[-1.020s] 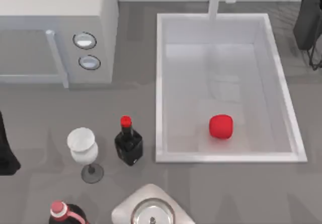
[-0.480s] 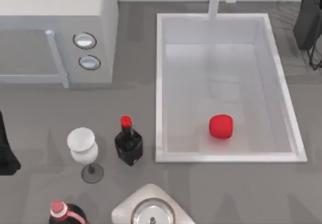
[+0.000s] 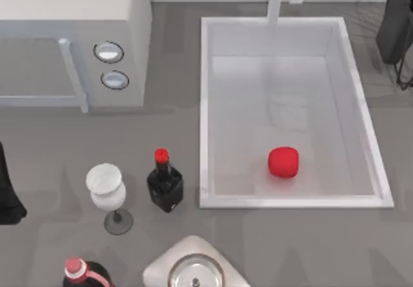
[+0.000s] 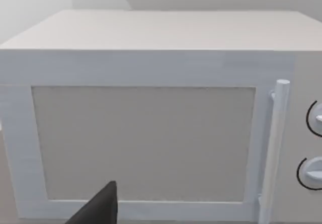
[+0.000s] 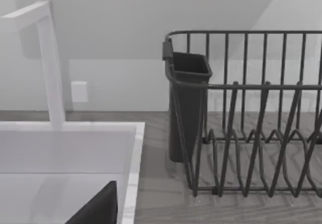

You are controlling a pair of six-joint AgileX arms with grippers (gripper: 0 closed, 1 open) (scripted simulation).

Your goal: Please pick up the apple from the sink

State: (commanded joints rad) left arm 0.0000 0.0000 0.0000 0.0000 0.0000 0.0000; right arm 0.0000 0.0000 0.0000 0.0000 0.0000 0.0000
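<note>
Resting inside sink (image 3: 205, 106) — apple (image 3: 283, 162), grey counter (image 3: 290, 248).

I detect no change across the top views. The small bright red rounded apple (image 3: 283, 162) occupies the same spot on the floor of the large white rectangular sink (image 3: 205, 113), toward its near end. The dark objects at the left and right table edges hold identical positions.
</note>
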